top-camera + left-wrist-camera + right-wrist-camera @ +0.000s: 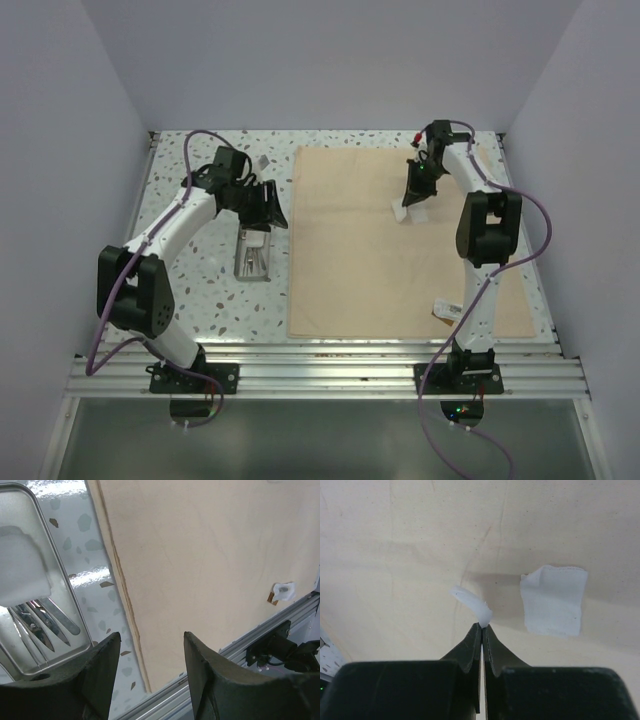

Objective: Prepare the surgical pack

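The tan cloth sheet (390,260) lies flat on the table. My right gripper (414,196) hangs over its far right part, shut on a white gauze piece (471,601) that sticks out past the fingertips (482,626). Another gauze square (553,600) lies on the cloth (395,555) just to the right. The grey metal tray (240,272) sits left of the cloth. My left gripper (268,206) is open and empty above the tray's far end. In the left wrist view the tray (20,510) holds gauze (22,575) and the steel scissors and forceps (42,625). My left gripper (150,640) hangs over the cloth's edge (210,570). The small white packet (447,309) lies near the cloth's front right.
The speckled table (200,300) shows left of the cloth. An aluminium rail (320,365) runs along the near edge. White walls close in the back and both sides. The packet also shows in the left wrist view (282,591).
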`<state>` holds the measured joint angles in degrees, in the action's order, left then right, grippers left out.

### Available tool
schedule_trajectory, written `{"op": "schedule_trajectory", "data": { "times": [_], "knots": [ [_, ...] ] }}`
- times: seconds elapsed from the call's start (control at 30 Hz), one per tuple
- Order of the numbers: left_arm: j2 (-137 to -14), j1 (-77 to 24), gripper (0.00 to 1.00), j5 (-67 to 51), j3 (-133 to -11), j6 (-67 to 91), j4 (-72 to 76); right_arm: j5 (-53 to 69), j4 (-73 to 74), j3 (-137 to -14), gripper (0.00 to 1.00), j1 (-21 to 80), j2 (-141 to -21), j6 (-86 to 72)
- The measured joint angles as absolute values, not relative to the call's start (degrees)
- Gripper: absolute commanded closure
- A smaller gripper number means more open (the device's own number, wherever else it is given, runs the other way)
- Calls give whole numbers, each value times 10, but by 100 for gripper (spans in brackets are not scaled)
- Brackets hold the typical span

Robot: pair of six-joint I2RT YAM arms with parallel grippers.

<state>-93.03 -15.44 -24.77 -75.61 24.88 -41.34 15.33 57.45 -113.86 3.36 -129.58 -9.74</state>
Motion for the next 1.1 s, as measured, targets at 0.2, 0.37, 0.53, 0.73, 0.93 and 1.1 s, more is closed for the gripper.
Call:
{"op": "schedule_trajectory", "data": {
  "times": [0.2, 0.37, 0.53, 0.73, 0.93, 1.1],
  "knots": [
    [-934, -154, 43, -254, -755, 242, -413, 148, 582, -1124, 100, 21, -1291, -91],
    [-936, -154, 43, -256, -754, 238, -412, 142, 586, -1119, 100, 4, -1290, -85],
    [-942, -154, 43, -258, -754, 233, -413, 139, 587, -1119, 100, 0, -1290, -79],
    [-947, -154, 43, -260, -754, 233, -413, 128, 590, -1131, 100, 1, -1290, -74],
    [-949, -154, 43, -261, -754, 233, -412, 119, 590, -1143, 100, 1, -1290, -72],
    [-952, -154, 43, -265, -754, 234, -412, 115, 590, -1143, 100, 1, -1291, -70]
  ]
}}
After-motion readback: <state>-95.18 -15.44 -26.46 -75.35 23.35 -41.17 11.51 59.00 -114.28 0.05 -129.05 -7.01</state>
